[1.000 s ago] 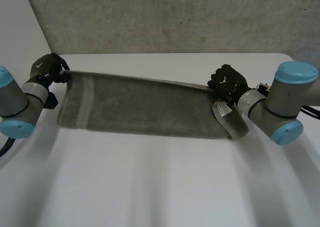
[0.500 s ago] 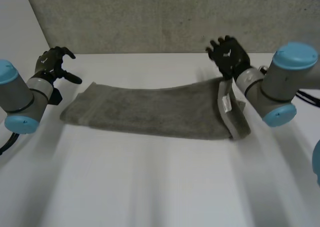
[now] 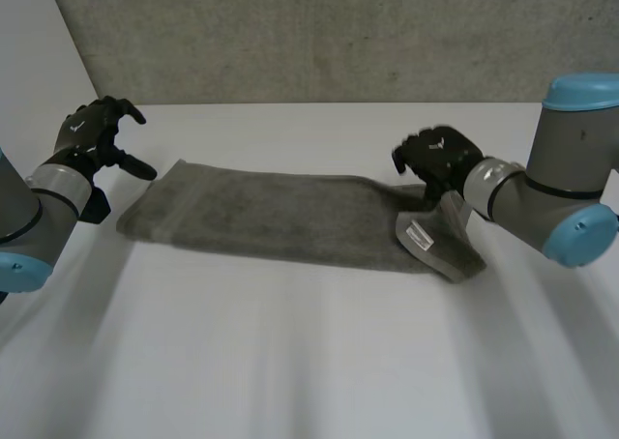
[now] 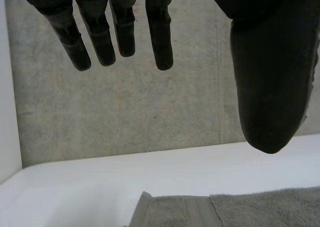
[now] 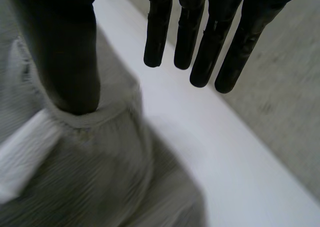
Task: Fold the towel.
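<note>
Head view first: we see the table (image 3: 290, 362), white and broad, with a grey wall (image 3: 319, 33) behind its far edge. Across the far half of the table lies the towel (image 3: 280, 221), a long grey-green strip resting flat on the surface and running from just beside one hand to the other. Its end on the robot's right is turned back on itself into a raised flap.

The right arm (image 3: 561, 188) reaches in over that folded end, and the left arm (image 3: 29, 207) stands at the opposite side.

The right hand (image 3: 440, 159) sits at the far corner of the folded end. In the right wrist view we find it released: its fingers (image 5: 200, 42) are straight and spread over bare table, and its thumb (image 5: 65, 47) stands apart from them, the tip meeting a bunched ridge of the towel. Nothing is pinched between them.

The left hand (image 3: 92, 134) hovers just off the towel's other end, not touching it. In the left wrist view its fingers are straight, the thumb is wide of them and it grasps nothing — the towel's end lies on the table beyond the fingertips.

Smallest of all, a white label (image 3: 419, 236) shows on the turned-back flap.
</note>
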### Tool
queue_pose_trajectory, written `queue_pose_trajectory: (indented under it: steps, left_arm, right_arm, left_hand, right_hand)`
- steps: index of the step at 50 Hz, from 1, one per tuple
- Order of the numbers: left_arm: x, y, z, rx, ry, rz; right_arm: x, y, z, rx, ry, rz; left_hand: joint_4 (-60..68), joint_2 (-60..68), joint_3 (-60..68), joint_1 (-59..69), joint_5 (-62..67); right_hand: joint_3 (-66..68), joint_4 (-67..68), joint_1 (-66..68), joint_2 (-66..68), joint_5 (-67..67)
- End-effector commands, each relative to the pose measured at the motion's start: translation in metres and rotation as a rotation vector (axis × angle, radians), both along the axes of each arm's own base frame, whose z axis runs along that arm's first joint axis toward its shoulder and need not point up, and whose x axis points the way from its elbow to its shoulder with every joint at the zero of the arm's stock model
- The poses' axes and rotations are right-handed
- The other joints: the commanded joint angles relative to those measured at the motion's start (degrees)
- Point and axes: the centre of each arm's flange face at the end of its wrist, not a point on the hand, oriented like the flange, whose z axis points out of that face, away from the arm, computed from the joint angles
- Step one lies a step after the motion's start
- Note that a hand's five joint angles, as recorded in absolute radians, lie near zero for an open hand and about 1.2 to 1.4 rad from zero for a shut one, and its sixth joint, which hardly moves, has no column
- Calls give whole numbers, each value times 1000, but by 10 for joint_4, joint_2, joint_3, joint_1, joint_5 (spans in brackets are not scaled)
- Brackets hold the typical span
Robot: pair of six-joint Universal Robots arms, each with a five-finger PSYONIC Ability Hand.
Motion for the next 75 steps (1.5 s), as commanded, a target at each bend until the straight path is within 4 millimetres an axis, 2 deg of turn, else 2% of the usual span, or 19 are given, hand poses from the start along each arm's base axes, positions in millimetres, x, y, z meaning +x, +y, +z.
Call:
queue_pose_trajectory:
  steps: [1, 9, 13, 18, 20, 27, 41, 45, 48, 53, 56, 59, 61, 65, 69, 71, 72, 73, 75]
  left_arm:
    - [-8, -3, 2, -55, -117, -40]
    - [-14, 1, -6, -38, -151, -50]
    - [-14, 6, -10, -18, -148, -53]
    - [-13, 11, -9, -13, -149, -56]
    - [-13, 11, -10, -11, -150, -57]
    - [-13, 12, -13, -3, -153, -57]
    - [-13, 14, -25, 22, -159, -58]
    - [-13, 14, -25, 22, -158, -58]
    - [-13, 14, -25, 22, -158, -56]
    - [-13, 15, -26, 27, -158, -56]
    - [-13, 15, -26, 25, -158, -56]
    - [-13, 14, -26, 22, -158, -56]
    - [-13, 14, -27, 24, -158, -56]
    - [-13, 14, -28, 27, -158, -56]
    - [-13, 14, -29, 29, -160, -57]
    - [-13, 14, -29, 29, -160, -57]
    - [-13, 14, -28, 28, -159, -57]
    - [-13, 14, -28, 28, -159, -57]
    - [-13, 14, -28, 28, -159, -57]
  right_arm:
    - [-19, 30, -3, 83, 53, -70]
    - [-31, 56, 20, 42, 24, -88]
    - [-35, 69, 23, 53, 29, -90]
    - [-40, 85, 17, 74, 34, -87]
    - [-41, 93, 13, 65, 39, -84]
    - [-48, 102, -7, 101, 45, -97]
    - [-39, 92, -35, 38, -83, -119]
    - [-29, 88, -26, 37, -140, -119]
    - [-23, 87, -22, 33, -159, -126]
    - [-2, 75, 2, 2, -283, -272]
    - [3, 71, 3, 4, -295, -298]
    - [18, 67, 3, 12, -315, -317]
    - [31, 56, 4, 9, -345, -324]
    - [39, 43, 3, 12, -387, -337]
    - [49, 26, -11, 43, -382, -347]
    - [49, 26, -11, 43, -382, -347]
    - [52, 22, -22, 73, -359, -354]
    - [52, 22, -23, 73, -359, -354]
    - [56, 13, -44, 125, -311, -378]
  left_hand:
    - [-50, -44, -46, -45, -21]
    - [-57, -50, -52, -52, -28]
    - [-57, -50, -52, -52, -28]
    - [-57, -50, -52, -52, -28]
    - [-57, -50, -52, -52, -28]
    - [-57, -50, -52, -52, -28]
    - [-57, -50, -52, -52, -28]
    - [-57, -50, -52, -52, -28]
    - [-57, -50, -52, -52, -28]
    - [-57, -50, -52, -52, -28]
    - [-57, -50, -52, -52, -28]
    - [-57, -50, -52, -52, -28]
    - [-57, -50, -52, -52, -28]
    - [-57, -50, -52, -52, -28]
    - [-57, -50, -52, -52, -28]
    - [-57, -50, -52, -52, -28]
    - [-57, -50, -52, -52, -28]
    - [-57, -50, -52, -52, -28]
    - [-57, -50, -52, -52, -28]
  right_hand:
    - [-23, -22, -21, -24, -25]
    - [-94, -93, -92, -94, -96]
    - [-86, -84, -84, -86, -87]
    - [-42, -40, -40, -42, -44]
    - [29, 30, 31, 28, 27]
    - [14, 15, 16, 13, 12]
    - [-58, -57, -56, -59, -60]
    - [-181, -180, -179, -182, -183]
    - [-193, -192, -191, -194, -195]
    - [-242, -240, -240, -242, -244]
    - [-245, -243, -243, -245, -246]
    - [-245, -243, -243, -245, -246]
    - [-245, -243, -243, -245, -246]
    - [-245, -243, -243, -245, -246]
    - [-245, -243, -243, -245, -246]
    - [-245, -243, -243, -245, -246]
    - [-245, -243, -243, -245, -246]
    - [-245, -243, -243, -245, -246]
    - [-240, -239, -238, -241, -242]
